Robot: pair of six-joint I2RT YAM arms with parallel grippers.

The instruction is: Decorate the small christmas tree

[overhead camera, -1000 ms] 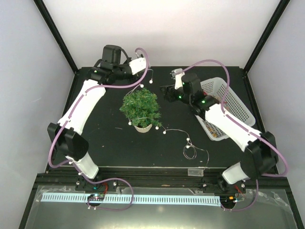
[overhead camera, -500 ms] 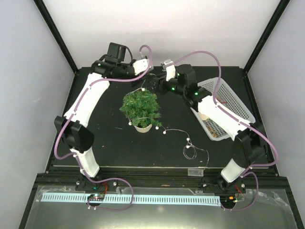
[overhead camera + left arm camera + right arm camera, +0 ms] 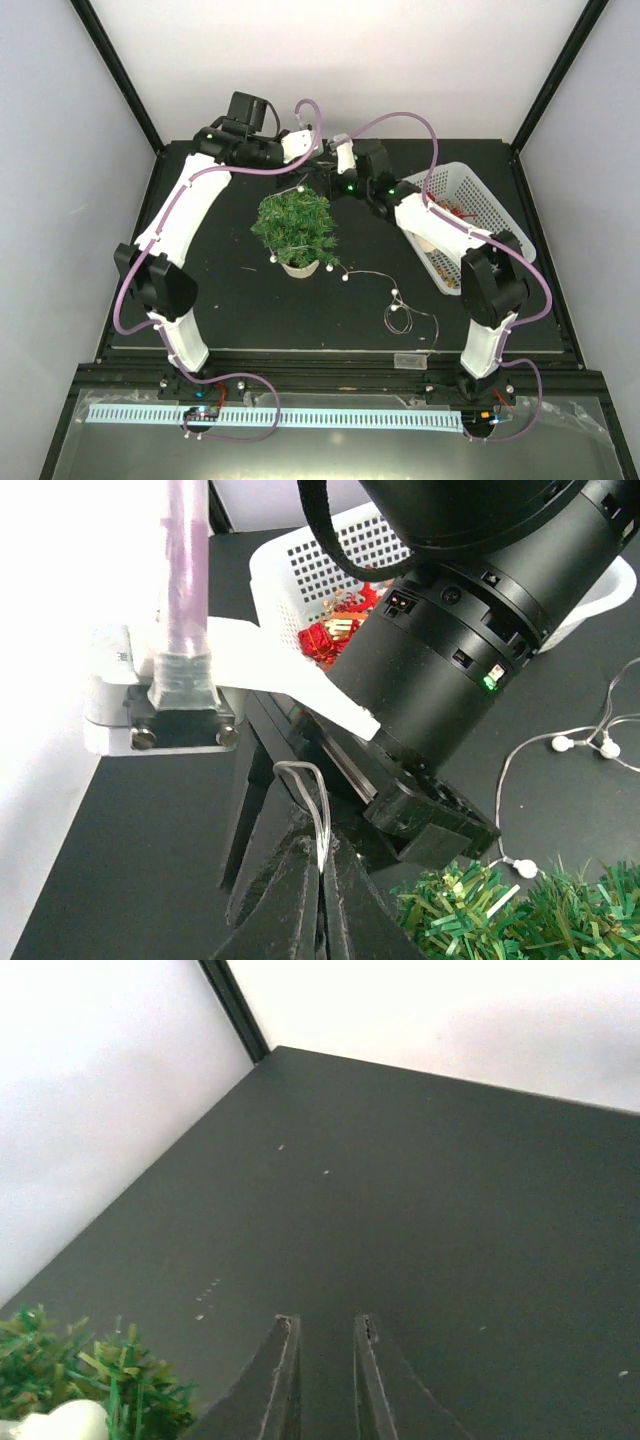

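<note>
Meeting of both grippers close to the far edge of the table (image 3: 230, 295), just behind the small christmas tree (image 3: 295, 226), which stands in its whitish pot (image 3: 300, 268) near the table's middle, slightly toward the left edge. Left gripper (image 3: 322, 872): fingers pressed together, pinching a thin loop of the light string (image 3: 312, 798). Right gripper (image 3: 322, 1345): fingers a narrow gap apart, nothing visible between them, bare table beyond. Risks, as judged: (1) the 2 wrists sit very close, so a slightly misaligned move could knock them together; (2) the right fingers could shut beside the thin wire and miss it, since it does not show in that wrist's own view; (3) a pull on the string, whose slack and white bulbs trail toward the near right, could tip or drag the tree. The left wrist view shows the pinched wire and the red and gold ornaments (image 3: 328, 640) in the white basket (image 3: 300, 570). The top and left wrist views show the trailing slack, and only the right wrist view shows the finger gap.
</note>
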